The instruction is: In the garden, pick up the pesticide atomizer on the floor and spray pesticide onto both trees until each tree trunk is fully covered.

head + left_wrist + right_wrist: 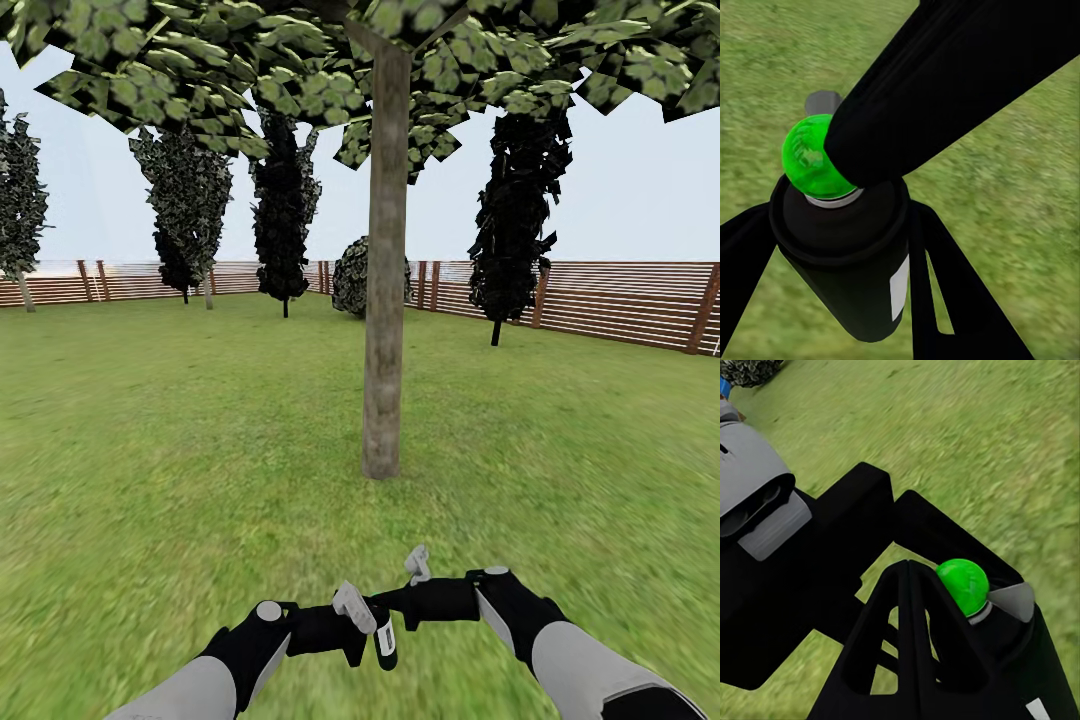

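Note:
I hold the pesticide atomizer [385, 642], a dark bottle with a white label, low in front of me, with my left gripper [368, 632] shut around its body. The left wrist view shows the bottle [847, 262] between the two black fingers, its green dot [811, 159] on top. My right gripper [392, 604] is shut, and its tip [907, 568] rests beside that green dot [964, 585]. One tree stands straight ahead on the lawn, a bare grey-brown trunk [385, 300] under a leafy canopy [200, 70], some way beyond the grippers.
Lawn [150, 450] spreads all around the trunk. A brown slat fence [620, 300] closes the far side. Dark columnar trees [285, 210] [515, 220] and a round bush [350, 278] stand near the fence.

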